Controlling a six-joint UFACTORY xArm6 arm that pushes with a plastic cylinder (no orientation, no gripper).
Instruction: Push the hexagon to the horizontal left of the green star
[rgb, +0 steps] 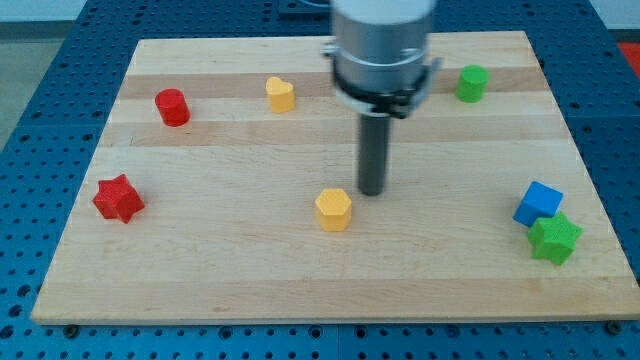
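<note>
**A:** On the counter (250, 290) mid-board sits the yellow hexagon (333, 209), my tip (372, 192) just upper-right of it. No pincer here, just a rod.

**B:** Looks light, hard, probably slidey. Push its left face; open wood runs right toward the green star (554, 239), which touches the blue cube (538, 203) near the edge

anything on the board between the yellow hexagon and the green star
No block: the camera view shows bare wood from the yellow hexagon to the green star. My tip sits just up-right of the hexagon; the blue block touches the star's upper left.
</note>
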